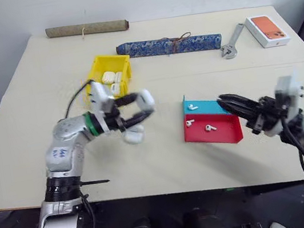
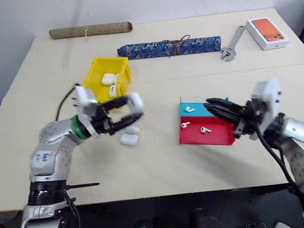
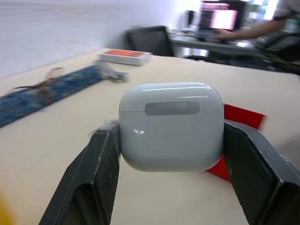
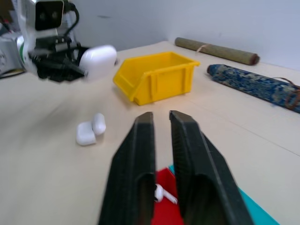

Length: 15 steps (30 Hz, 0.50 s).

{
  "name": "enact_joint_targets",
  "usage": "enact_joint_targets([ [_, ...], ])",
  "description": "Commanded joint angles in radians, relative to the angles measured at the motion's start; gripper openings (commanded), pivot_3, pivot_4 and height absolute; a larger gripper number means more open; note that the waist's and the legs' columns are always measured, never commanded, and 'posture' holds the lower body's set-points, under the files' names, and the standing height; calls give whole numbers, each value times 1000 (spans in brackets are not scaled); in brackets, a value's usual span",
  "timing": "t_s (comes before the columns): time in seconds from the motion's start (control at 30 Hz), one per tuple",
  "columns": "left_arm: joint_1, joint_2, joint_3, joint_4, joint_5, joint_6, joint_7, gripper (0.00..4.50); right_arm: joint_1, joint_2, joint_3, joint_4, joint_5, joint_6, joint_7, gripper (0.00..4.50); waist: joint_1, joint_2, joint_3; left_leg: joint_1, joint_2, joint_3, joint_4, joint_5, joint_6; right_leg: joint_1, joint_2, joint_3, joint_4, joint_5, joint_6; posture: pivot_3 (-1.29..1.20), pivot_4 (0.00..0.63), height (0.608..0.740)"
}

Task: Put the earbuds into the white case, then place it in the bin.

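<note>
My left gripper (image 1: 144, 108) is shut on a white case (image 3: 171, 126) with its lid closed, held in the air just right of the yellow bin (image 1: 111, 57). The bin holds several more white cases (image 1: 108, 76). Below the held case, another case (image 1: 134, 134) lies open on the table. Two earbuds (image 1: 190, 122) (image 1: 210, 128) lie in the red tray (image 1: 224, 134), and one earbud (image 1: 192, 106) lies in the blue tray (image 1: 211, 106) behind it. My right gripper (image 1: 225, 102) hovers at the trays' right end, its fingers (image 4: 140, 140) a narrow gap apart and holding nothing.
Along the far side of the table lie an olive roll (image 1: 86, 28), a blue patterned roll (image 1: 170, 45), a wrench (image 1: 233, 41) and a white box with an orange picture (image 1: 266, 30). A person sits at a desk (image 3: 234, 33) in the background.
</note>
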Motion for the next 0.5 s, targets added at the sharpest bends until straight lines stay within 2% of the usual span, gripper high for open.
enact_joint_targets([
  [0.03,-122,1,84,112,43,13,210,2837,46,34,-5,-69,-76,-187,13,1897,-1,0,0,0,0,0,0,0,0,0,0,0,0,0,0,0,150,740],
  [0.1,-197,9,80,253,105,-48,281,2837,49,61,-6,-59,-100,-234,-26,2582,-2,-1,0,0,-1,0,1,0,0,0,0,0,0,1,2,0,150,740],
  [0.23,-305,5,58,481,171,-166,300,2837,58,70,18,-42,-118,-273,-41,3946,-1,-1,0,2,-1,2,0,1,0,0,0,1,1,1,2,0,150,740],
  [0.27,-351,0,57,584,191,-204,318,2837,56,70,28,-37,-123,-278,-45,4326,-1,-1,0,2,-1,2,-1,1,-1,0,0,1,1,1,2,0,150,740],
  [0.3,-388,-1,52,674,218,-234,351,2837,52,71,37,-32,-127,-282,-49,4476,0,-2,0,2,-1,1,-1,1,-1,0,0,1,1,1,2,0,150,740],
  [0.4,-464,5,38,865,284,-262,467,2837,39,66,53,-21,-133,-294,-60,4476,0,-2,0,2,-1,2,0,1,-1,-1,0,1,1,1,2,0,150,740],
  [0.5,-492,-2,17,956,312,-356,401,2837,28,61,52,-14,-129,-299,-70,4476,-1,-2,0,1,-1,2,-1,1,0,-1,0,1,2,1,2,0,150,740],
])
